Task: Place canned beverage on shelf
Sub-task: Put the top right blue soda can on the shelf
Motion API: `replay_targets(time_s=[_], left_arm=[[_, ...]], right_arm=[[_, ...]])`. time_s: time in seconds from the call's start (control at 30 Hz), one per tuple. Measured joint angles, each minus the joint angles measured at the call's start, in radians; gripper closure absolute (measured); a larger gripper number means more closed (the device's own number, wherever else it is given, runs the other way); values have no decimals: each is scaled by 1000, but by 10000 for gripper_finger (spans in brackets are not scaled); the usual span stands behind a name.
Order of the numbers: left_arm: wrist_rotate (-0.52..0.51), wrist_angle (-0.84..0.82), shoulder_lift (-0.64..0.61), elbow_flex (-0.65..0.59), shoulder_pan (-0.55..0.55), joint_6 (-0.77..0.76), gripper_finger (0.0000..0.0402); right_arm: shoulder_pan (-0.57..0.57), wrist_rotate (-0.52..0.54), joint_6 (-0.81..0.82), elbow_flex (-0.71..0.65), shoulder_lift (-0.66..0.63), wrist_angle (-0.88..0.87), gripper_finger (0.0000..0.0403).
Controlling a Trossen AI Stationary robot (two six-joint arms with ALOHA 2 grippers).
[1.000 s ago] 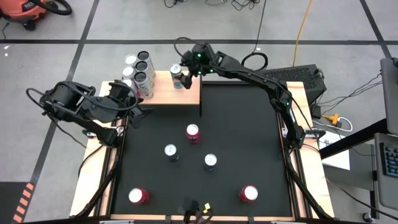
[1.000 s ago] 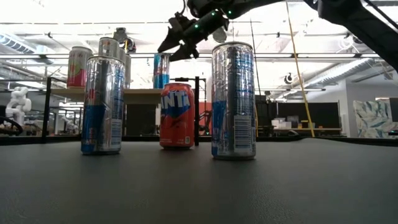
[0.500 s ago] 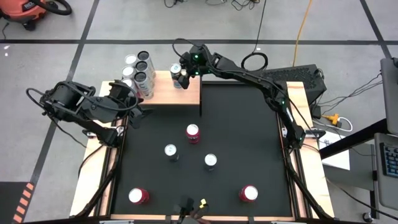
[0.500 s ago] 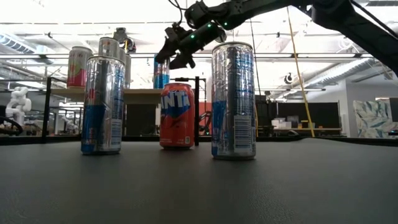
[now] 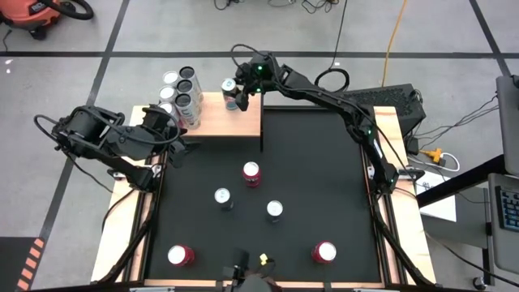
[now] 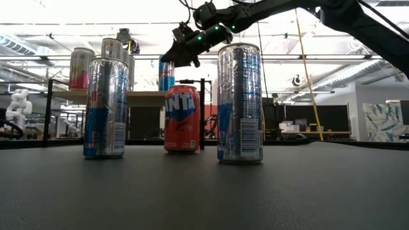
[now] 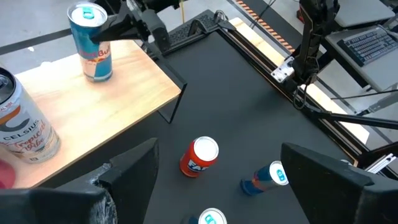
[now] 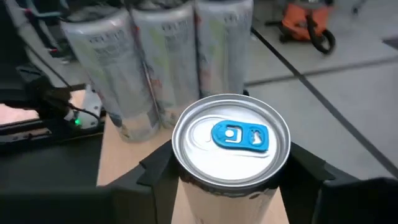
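Note:
A blue-and-silver can stands upright on the pale wood shelf near its far edge. My right gripper is at its top, shut on it; the right wrist view shows the can's lid between the two fingers. Several tall silver cans stand at the shelf's left end. My left gripper waits open off the shelf's left near corner, with nothing between its fingers. My right gripper pinches the can's upper wall, just under the rim, between its two fingers, one on each side. The fingers slant down from the table's right side. The can stays upright with its base on the shelf board.
On the black mat stand an orange can, two blue-and-silver cans and two red cans. A thin black support runs down the shelf's right end.
My right gripper has moved a little toward the table's left and down onto the can's top on the shelf, and its fingers have closed in on the can. The can stays upright on the board.

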Motion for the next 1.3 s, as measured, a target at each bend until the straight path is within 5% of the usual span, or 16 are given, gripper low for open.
replay_targets(time_s=[0.53, 1.3], left_arm=[[19, 0, 0, 0, 0, -2, 64], [29, 10, 0, 0, 0, -6, 64]], right_arm=[[-101, -390, 54, 0, 72, 225, 203], [-103, -392, -156, 0, 72, 183, 192]])
